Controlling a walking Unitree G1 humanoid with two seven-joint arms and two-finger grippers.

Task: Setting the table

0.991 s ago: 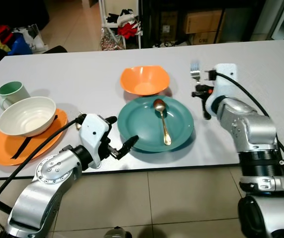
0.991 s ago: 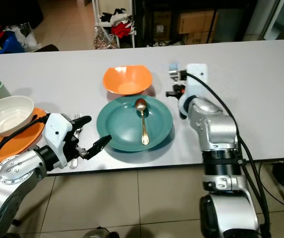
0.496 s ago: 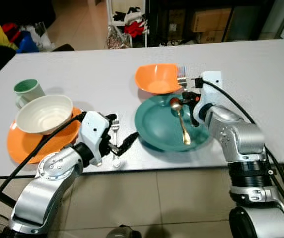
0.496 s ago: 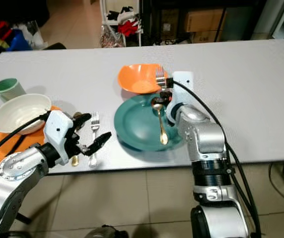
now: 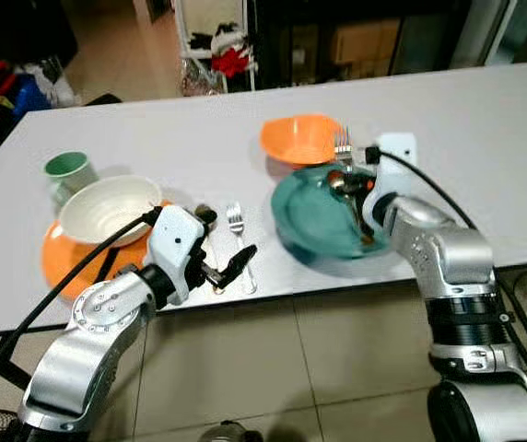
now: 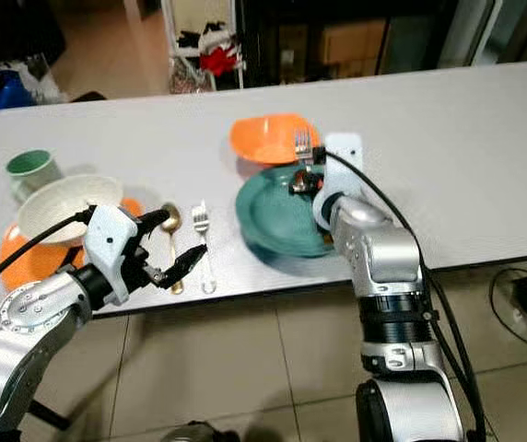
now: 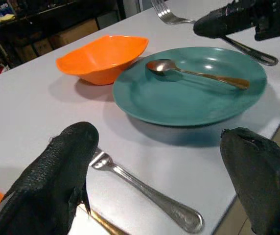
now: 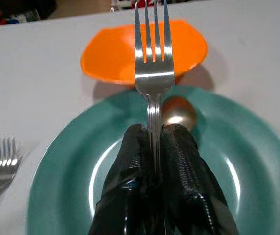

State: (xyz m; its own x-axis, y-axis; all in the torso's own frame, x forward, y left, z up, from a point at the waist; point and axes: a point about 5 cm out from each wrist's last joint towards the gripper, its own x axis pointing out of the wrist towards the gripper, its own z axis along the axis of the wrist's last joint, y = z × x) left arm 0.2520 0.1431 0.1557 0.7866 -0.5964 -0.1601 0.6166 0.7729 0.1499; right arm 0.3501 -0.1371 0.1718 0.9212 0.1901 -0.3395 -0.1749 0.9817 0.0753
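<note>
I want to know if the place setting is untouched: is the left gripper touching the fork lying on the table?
Apart. In the left wrist view the left gripper is open, its fingers hovering either side of the fork with table showing between.

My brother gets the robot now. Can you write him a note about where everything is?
Right gripper: shut on a fork, held over the green plate.
Left gripper: open, above a second fork lying on the table.
A gold spoon lies in the green plate; the orange bowl sits behind it.
Done: one fork laid down.
Left: place the held fork, and probably move the spoon beside the plate.
</note>
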